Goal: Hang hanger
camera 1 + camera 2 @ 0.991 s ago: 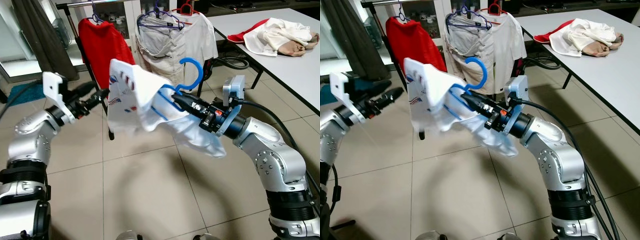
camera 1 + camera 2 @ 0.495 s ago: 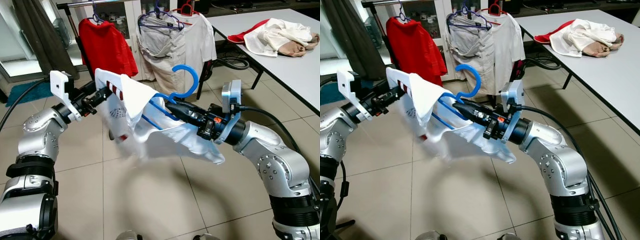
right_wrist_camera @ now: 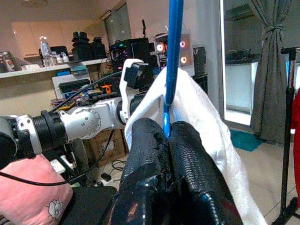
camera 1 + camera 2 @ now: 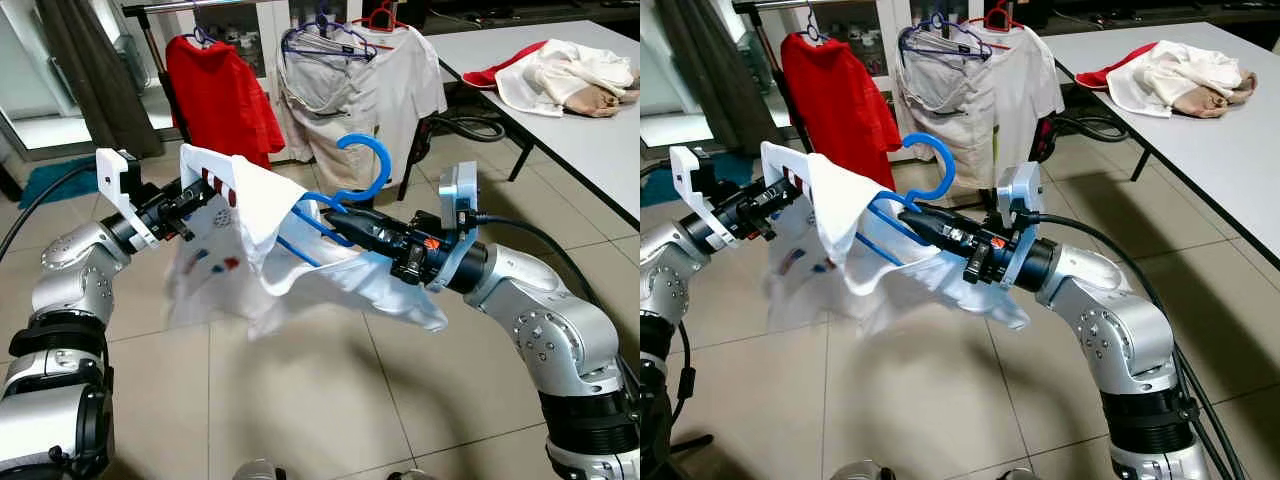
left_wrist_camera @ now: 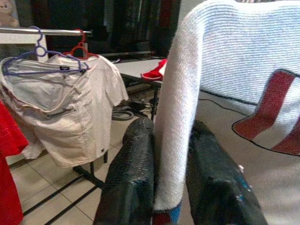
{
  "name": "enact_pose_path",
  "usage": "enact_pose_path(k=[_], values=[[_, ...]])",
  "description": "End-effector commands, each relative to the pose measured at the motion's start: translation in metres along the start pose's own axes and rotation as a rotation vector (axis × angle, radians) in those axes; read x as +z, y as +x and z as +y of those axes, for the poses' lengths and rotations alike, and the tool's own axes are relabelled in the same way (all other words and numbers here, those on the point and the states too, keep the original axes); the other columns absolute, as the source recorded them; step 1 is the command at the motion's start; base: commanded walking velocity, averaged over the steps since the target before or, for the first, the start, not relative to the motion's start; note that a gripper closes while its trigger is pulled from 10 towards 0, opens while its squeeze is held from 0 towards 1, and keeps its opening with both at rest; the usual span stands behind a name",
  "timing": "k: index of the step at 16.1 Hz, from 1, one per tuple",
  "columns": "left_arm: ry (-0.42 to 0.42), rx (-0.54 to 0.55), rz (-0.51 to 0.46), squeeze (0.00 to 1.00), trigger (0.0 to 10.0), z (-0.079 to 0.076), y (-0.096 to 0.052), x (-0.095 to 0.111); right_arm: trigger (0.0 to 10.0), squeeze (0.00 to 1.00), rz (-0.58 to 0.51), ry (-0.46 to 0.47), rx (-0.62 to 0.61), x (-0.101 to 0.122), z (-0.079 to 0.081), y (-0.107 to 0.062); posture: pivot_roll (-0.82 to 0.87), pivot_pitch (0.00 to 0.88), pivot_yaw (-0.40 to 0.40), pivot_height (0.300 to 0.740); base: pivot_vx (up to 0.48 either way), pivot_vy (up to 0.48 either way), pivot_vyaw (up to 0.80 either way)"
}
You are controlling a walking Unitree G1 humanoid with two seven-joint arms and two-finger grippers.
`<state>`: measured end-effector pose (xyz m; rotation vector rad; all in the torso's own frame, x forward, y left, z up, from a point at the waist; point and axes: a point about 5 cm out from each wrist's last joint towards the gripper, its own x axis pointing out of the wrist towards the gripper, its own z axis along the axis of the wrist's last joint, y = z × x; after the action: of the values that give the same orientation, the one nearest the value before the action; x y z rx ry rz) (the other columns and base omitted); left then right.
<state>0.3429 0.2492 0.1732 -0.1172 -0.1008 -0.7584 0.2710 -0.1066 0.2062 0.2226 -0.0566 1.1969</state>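
A blue hanger point(image 4: 352, 172) carries a white shirt point(image 4: 300, 268) with red and blue print, held in mid-air between my arms. My right gripper point(image 4: 345, 216) is shut on the hanger just below its hook; in the right wrist view its fingers point(image 3: 154, 154) pinch the blue hanger point(image 3: 171, 65). My left gripper point(image 4: 200, 192) is shut on the shirt's red-striped collar edge point(image 4: 215, 175); in the left wrist view the knit edge point(image 5: 176, 140) sits between the fingers point(image 5: 133, 173). Behind stands the clothes rack point(image 4: 160, 60) with its rail point(image 4: 215, 5).
On the rack hang a red shirt point(image 4: 222, 95) and beige and white clothes point(image 4: 350, 85) on purple and red hangers. A grey table point(image 4: 590, 110) at the right holds a pile of clothes point(image 4: 565, 75). A dark curtain point(image 4: 85, 70) hangs at the left. Tiled floor lies below.
The shirt's left side has dropped and spread out below my left gripper. Both arms have shifted slightly, with the hanger held a little more leftward.
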Motion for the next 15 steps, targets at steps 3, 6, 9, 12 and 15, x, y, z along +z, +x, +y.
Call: enact_pose_path(k=[3,6,9,12,15], values=[[-0.002,-0.018,-0.021,0.0,0.0,0.0,0.002,0.004,10.0,0.0,-0.031,-0.028,0.025,0.007,0.008,-0.001,-0.06,0.0,0.113,0.74,0.0,0.0,0.0],[-0.028,-0.015,-0.043,0.0,0.0,0.0,0.001,0.003,10.0,0.0,-0.041,-0.027,0.009,0.006,0.008,-0.002,-0.06,0.0,0.12,0.74,0.0,0.0,0.0],[-0.045,-0.02,-0.052,0.0,0.0,0.0,-0.002,0.001,10.0,0.0,-0.05,-0.028,-0.004,0.006,0.008,-0.002,-0.06,0.0,0.123,0.74,0.0,0.0,0.0],[-0.055,0.015,-0.066,0.0,0.0,0.001,-0.007,-0.004,10.0,0.0,-0.062,-0.02,-0.025,0.004,0.007,0.0,-0.06,0.0,0.126,0.74,0.0,0.0,0.0],[-0.083,0.087,-0.133,0.0,0.0,0.005,-0.011,-0.003,10.0,0.0,-0.054,-0.015,-0.061,0.001,0.004,0.0,-0.06,0.0,0.125,0.74,0.0,0.0,0.0]])
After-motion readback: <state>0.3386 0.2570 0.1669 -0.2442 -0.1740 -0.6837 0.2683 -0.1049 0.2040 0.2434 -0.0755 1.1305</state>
